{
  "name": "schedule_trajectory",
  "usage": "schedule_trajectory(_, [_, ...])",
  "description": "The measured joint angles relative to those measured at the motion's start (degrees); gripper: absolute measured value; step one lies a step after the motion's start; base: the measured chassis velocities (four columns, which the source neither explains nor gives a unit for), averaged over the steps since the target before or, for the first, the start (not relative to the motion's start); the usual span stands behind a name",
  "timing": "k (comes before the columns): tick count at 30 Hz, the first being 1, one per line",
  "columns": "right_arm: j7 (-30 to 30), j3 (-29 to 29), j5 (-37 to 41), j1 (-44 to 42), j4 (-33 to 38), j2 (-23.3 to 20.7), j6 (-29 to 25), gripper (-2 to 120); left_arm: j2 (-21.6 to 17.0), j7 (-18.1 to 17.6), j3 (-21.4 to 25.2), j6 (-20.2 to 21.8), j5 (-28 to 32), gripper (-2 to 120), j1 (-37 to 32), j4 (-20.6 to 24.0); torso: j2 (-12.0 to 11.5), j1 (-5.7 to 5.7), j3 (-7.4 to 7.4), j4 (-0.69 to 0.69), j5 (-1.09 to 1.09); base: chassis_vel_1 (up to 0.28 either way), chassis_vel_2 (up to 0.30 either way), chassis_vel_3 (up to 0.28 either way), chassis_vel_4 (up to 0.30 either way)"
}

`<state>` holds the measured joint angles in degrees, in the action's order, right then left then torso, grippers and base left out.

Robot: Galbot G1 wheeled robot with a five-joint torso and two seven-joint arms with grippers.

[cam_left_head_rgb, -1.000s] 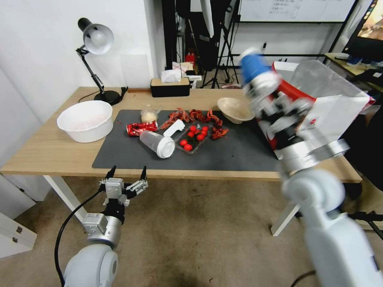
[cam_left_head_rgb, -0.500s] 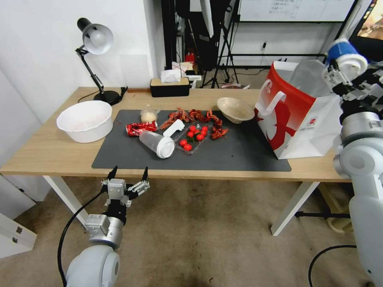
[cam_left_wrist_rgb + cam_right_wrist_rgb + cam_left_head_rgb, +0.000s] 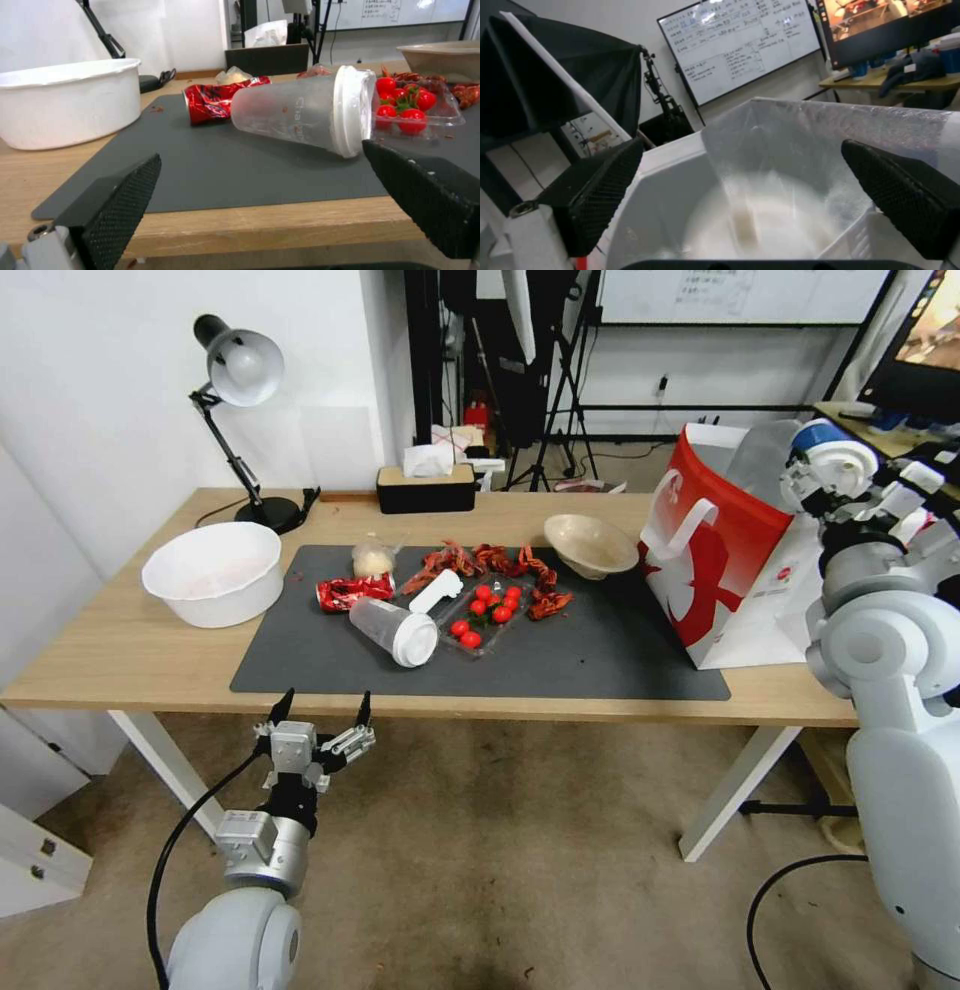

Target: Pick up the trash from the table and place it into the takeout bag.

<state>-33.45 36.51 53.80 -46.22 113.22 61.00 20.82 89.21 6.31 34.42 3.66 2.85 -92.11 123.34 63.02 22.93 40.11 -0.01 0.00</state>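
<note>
My right gripper (image 3: 835,485) is at the mouth of the red-and-white takeout bag (image 3: 720,570), at the table's (image 3: 120,650) right end. The blue cup (image 3: 822,450) with a white lid is at its fingertips, over the bag's clear liner (image 3: 820,127). In the right wrist view the right gripper (image 3: 740,146) is open, with a blurred white shape between its fingers. On the dark mat (image 3: 600,660) lie the clear cup (image 3: 395,630) (image 3: 300,112), crushed red can (image 3: 355,592) (image 3: 215,101), small bag (image 3: 373,560) and beige bowl (image 3: 590,543). My left gripper (image 3: 322,700) (image 3: 260,152) hangs open before the table's front edge, facing the clear cup.
A big white bowl (image 3: 212,570) stands at the table's left, with a desk lamp (image 3: 240,370) and a tissue box (image 3: 427,488) along the back. A clear tray of tomatoes (image 3: 485,615) and red shells (image 3: 480,560) lie mid-mat. Bare mat stretches between tray and bag.
The right arm swung the blue cup from in front of the bag out to the right, then back and down to the bag's mouth. The left arm has not moved.
</note>
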Motion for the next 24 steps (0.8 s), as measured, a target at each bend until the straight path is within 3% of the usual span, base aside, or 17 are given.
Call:
schedule_trajectory(7, [0.5, 0.2, 0.1, 0.4, -0.4, -0.3, -0.9, 100, 0.0, 0.0, 0.0, 0.0, 0.0, 100, 0.1, -0.1, 0.0, 0.00, 0.00, 0.00, 0.00, 0.000, 0.000, 0.000, 0.000])
schedule_trajectory(13, [7.4, 0.5, 2.8, 0.3, 1.7, -0.8, -7.2, 100, 0.0, 0.0, -0.1, 0.0, 0.0, 100, 0.1, -0.1, 0.0, 0.00, 0.00, 0.01, 0.00, 0.000, 0.000, 0.000, 0.000])
schedule_trajectory(16, [13.5, 0.5, 4.8, -1.0, 4.7, -1.2, -11.5, 100, 0.0, 0.0, 0.0, 0.0, 0.0, 100, 0.2, -0.2, 0.0, 0.00, -0.01, 0.02, -0.02, 0.000, 0.000, 0.000, 0.000])
schedule_trajectory(18, [21.6, 0.4, 5.4, -4.9, 8.7, -2.1, -15.1, 100, -0.1, 0.0, 0.0, 0.1, 0.0, 100, 0.3, -0.2, 0.0, -0.01, -0.01, 0.01, -0.01, 0.000, 0.000, 0.000, 0.000])
schedule_trajectory(19, [21.6, 0.4, 5.4, -4.9, 8.7, -2.1, -15.1, 100, -0.1, 0.0, 0.0, 0.1, 0.0, 100, 0.3, -0.2, 0.0, -0.01, -0.01, 0.01, -0.01, 0.000, 0.000, 0.000, 0.000])
schedule_trajectory(22, [32.7, -0.1, 0.8, -16.3, 14.0, -3.5, -18.6, 100, -0.1, 0.2, 0.1, 0.2, 0.1, 100, 0.3, -0.2, 0.0, -0.02, -0.01, 0.02, -0.02, 0.000, 0.000, 0.000, 0.000])
schedule_trajectory(24, [34.7, -0.7, -2.6, -21.0, 14.9, -3.6, -19.3, 100, -0.1, 0.2, 0.1, 0.3, 0.2, 100, 0.3, -0.1, 0.0, -0.02, -0.01, -0.01, 0.01, 0.000, 0.000, 0.000, 0.000])
